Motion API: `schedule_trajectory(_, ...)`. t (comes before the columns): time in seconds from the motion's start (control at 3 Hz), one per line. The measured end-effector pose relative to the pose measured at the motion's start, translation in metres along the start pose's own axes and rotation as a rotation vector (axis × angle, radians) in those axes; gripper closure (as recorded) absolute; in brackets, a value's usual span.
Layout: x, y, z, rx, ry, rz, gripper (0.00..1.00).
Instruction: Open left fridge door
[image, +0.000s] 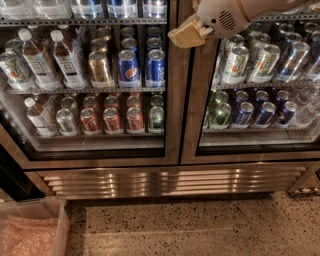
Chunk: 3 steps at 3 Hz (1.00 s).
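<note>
None of the opening looks done: the left fridge door (171, 115), filling the left half of the view, sits shut. The gripper (186, 34) hovers high at its right-hand frame, beside the twin door (260, 150). Whether it is spread or closed I cannot tell; catching the edge and pulling are left.

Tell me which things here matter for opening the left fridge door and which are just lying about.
For the job:
left fridge door, shut
claw, up top in front of that door's right-hand frame edge

Just there:
right fridge door
cans and bottles on the shelves
steel grille below the doors
clear bin on the floor, lower left
</note>
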<state>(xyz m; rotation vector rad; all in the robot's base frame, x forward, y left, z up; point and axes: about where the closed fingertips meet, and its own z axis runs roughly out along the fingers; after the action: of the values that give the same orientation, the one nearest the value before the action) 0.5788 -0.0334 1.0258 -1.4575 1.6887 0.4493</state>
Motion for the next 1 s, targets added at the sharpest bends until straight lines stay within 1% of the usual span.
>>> schedule_trajectory(1.0,0.005,-0.0111,-0.0069,0.0,0.0,0.0,1.0)
